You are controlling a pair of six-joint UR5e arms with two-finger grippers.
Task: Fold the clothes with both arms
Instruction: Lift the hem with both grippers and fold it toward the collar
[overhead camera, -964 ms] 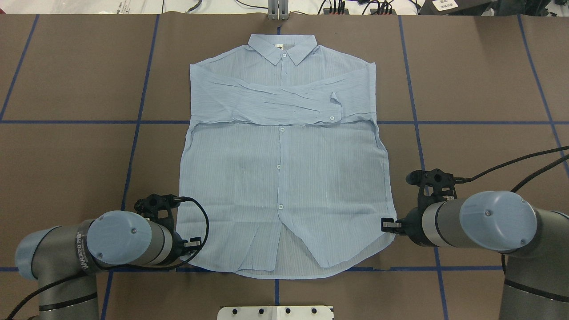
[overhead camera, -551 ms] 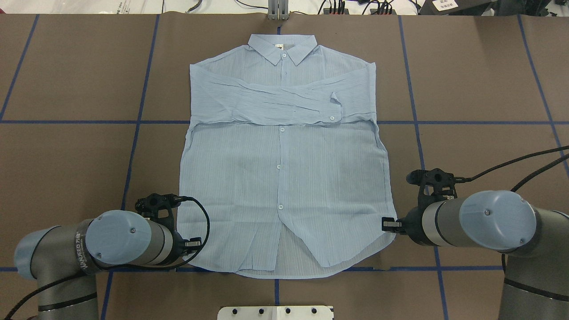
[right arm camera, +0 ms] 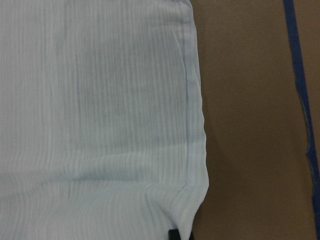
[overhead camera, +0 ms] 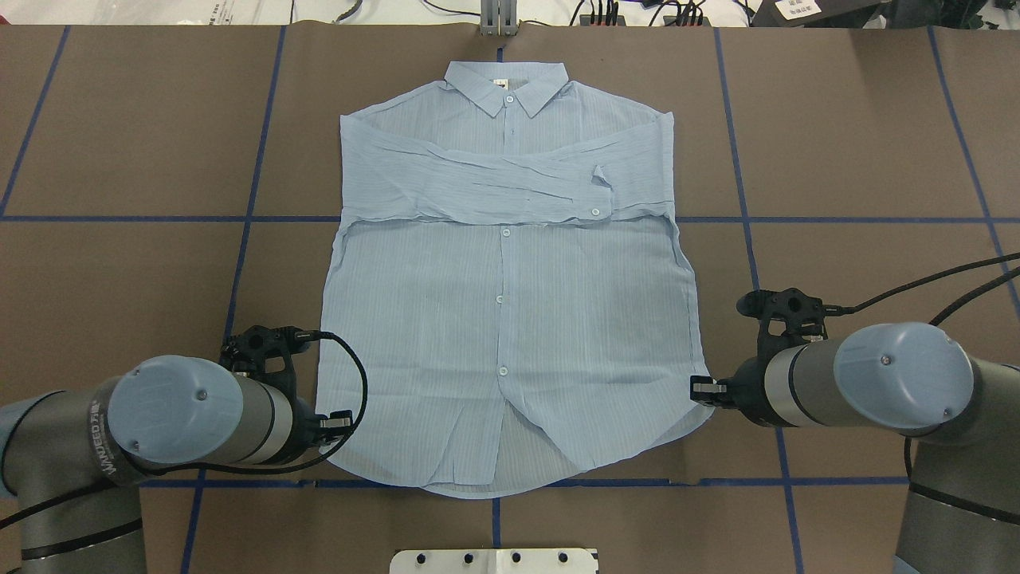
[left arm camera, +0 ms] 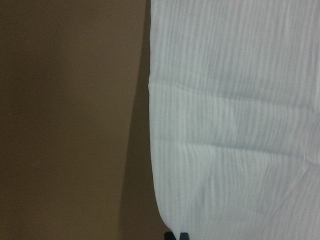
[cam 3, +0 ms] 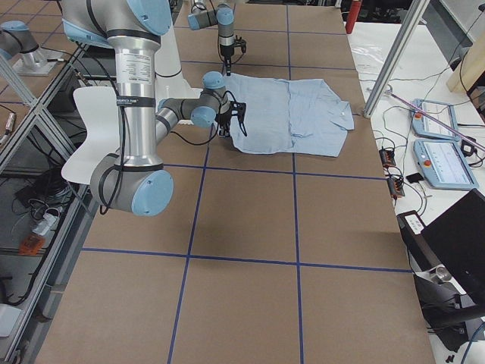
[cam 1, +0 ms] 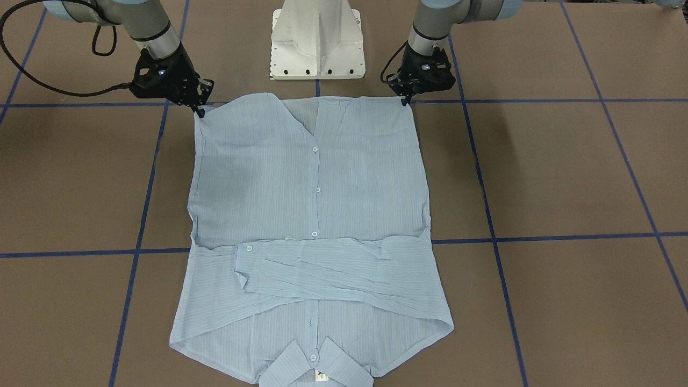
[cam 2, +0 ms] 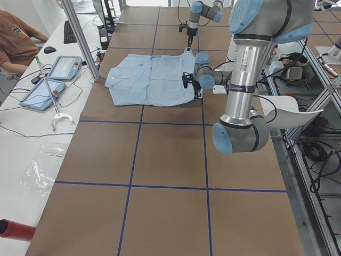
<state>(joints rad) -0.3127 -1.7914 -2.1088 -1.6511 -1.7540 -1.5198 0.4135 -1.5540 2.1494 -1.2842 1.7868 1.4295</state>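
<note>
The pale-blue striped shirt [overhead camera: 510, 319] lies flat, front up, on the brown table, its collar [overhead camera: 506, 84] at the far side. Both sleeves [overhead camera: 494, 187] are folded across the chest. My left gripper [overhead camera: 339, 418] is shut on the near-left hem corner. My right gripper [overhead camera: 701, 389] is shut on the near-right hem corner. In the front-facing view the left gripper [cam 1: 404, 99] and the right gripper [cam 1: 200, 112] pinch the two hem corners of the shirt [cam 1: 312, 215]. Each wrist view shows cloth [left arm camera: 235, 125] [right arm camera: 95, 110] reaching the dark fingertips at the bottom edge.
The white pedestal base [cam 1: 317, 37] stands just behind the hem. Blue tape lines [overhead camera: 239, 263] grid the brown table. A metal post [overhead camera: 498, 20] stands past the collar. A person [cam 2: 16, 37] and tablets [cam 2: 53, 80] are on the white bench beyond the far edge.
Both grippers have moved a little toward the collar, the left one also upward. The hem corners have shifted with them and the near hem is slightly drawn in.
</note>
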